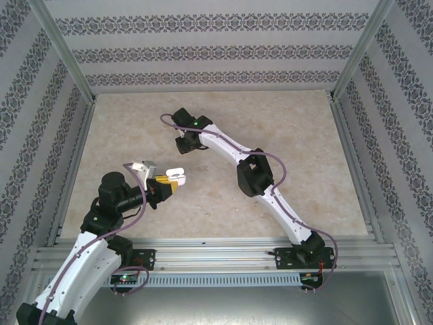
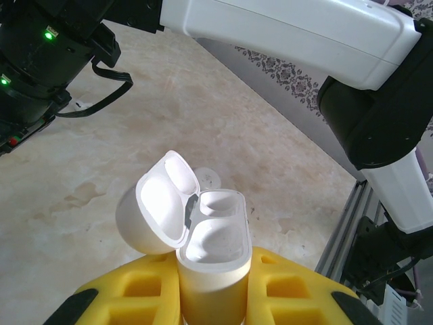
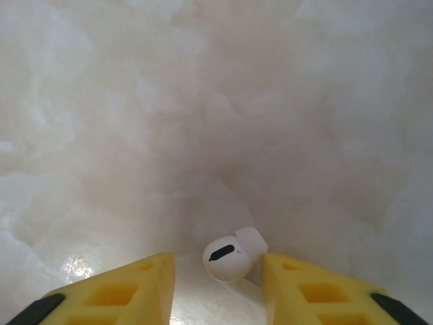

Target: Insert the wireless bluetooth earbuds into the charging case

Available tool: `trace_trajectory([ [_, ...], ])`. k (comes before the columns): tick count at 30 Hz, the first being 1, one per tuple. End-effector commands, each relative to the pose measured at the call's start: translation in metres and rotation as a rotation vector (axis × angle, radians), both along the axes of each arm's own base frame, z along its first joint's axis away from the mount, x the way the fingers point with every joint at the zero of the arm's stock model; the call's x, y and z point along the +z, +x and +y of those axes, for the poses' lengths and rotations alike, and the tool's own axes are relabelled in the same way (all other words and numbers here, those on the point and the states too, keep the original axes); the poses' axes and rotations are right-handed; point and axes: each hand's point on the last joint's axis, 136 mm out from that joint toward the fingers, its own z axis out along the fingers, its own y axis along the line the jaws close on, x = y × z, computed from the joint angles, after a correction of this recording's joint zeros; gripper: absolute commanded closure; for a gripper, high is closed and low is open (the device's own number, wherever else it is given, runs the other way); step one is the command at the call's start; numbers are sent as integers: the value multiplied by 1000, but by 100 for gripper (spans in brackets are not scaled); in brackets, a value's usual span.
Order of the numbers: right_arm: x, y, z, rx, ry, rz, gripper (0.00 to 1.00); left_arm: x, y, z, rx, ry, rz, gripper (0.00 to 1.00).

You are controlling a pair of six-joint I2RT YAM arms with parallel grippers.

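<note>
Your left gripper (image 2: 215, 281) clamps one charging case (image 2: 213, 233), lid open, both sockets empty. Your right wrist view adds one earbud (image 3: 226, 258), lying on the table (image 3: 203, 101) between the spread jaws of your right gripper (image 3: 216, 271).

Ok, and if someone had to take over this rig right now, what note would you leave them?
Left gripper: shut on the case, held upright with its lid flipped open; both wells look empty.
Right gripper: open, low over the table, fingers either side of one earbud lying there, not yet gripped.
Done: case in hand and open.
Left: close on that earbud, seat it in a well, then the other earbud.
</note>
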Motion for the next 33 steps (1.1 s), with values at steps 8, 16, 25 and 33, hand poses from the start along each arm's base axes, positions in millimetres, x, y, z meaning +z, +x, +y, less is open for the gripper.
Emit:
trace_trajectory([
  [8, -26, -22, -11, 35, -79, 77, 71, 5, 0, 2, 14, -25, -16, 91],
  [16, -20, -32, -18, 38, -92, 101, 82, 6, -2, 3, 17, -30, -10, 91],
  [25, -10, -56, -36, -7, -107, 160, 83, 9, -5, 4, 17, -37, -14, 90],
  [33, -14, -109, -67, -176, -47, 267, 82, 9, -4, 1, 7, -66, -11, 89],
])
